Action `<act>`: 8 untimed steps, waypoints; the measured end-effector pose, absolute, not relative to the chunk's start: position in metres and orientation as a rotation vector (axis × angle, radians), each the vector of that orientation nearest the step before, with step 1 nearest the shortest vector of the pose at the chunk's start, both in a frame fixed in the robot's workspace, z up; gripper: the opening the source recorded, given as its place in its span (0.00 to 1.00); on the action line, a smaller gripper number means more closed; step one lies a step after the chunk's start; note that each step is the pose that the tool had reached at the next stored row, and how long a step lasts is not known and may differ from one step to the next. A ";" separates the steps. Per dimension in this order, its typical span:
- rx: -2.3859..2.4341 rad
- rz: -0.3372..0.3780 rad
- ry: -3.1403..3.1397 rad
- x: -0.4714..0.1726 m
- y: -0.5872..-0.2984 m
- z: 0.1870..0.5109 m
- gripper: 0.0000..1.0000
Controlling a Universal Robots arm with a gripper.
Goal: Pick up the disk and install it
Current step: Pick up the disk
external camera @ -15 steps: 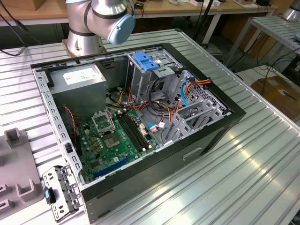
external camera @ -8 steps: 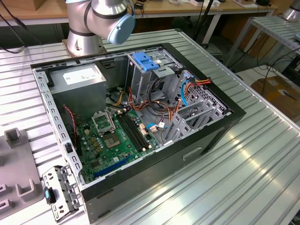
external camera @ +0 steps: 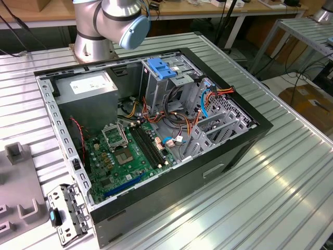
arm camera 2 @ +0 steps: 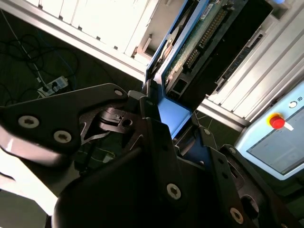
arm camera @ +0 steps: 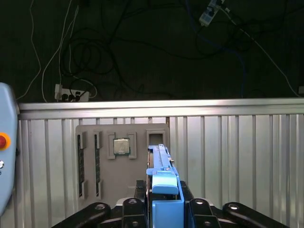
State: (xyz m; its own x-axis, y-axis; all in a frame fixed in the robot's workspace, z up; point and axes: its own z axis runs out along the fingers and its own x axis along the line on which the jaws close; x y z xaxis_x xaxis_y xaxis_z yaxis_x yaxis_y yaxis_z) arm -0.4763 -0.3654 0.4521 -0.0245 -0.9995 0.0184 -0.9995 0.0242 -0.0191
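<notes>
Disk (arm camera: pixel 159 159) clamped edge-on by its blue carrier in gripper (arm camera: pixel 164 194); hangs over grey tray (arm camera: pixel 118 175); ribbed table (arm camera: pixel 237 156) surrounds tray.

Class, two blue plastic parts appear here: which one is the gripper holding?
The blue carrier edge of the disk, clamped in the gripper in the first wrist view. The blue latch sits on the drive cage.

I read the disk (arm camera 2: pixel 190 45) as a smooth blue plastic carrier around a green circuit board and a matt black body. The gripper (arm camera 2: pixel 164 111) is matt black with bright metal screw heads. In the exterior view, the table (external camera: pixel 270 198) is ribbed bare metal with a soft sheen, and the computer case (external camera: pixel 52 112) is dull grey perforated sheet metal.
</notes>
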 end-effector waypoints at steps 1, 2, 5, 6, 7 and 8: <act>-2.194 -0.042 2.248 -0.476 -0.365 0.454 0.37; -2.194 -0.042 2.248 -0.476 -0.365 0.455 0.37; -2.194 -0.042 2.248 -0.476 -0.365 0.463 0.37; -2.194 -0.042 2.248 -0.476 -0.365 0.466 0.37; -2.194 -0.042 2.248 -0.476 -0.365 0.468 0.37; -2.194 -0.042 2.248 -0.476 -0.365 0.470 0.37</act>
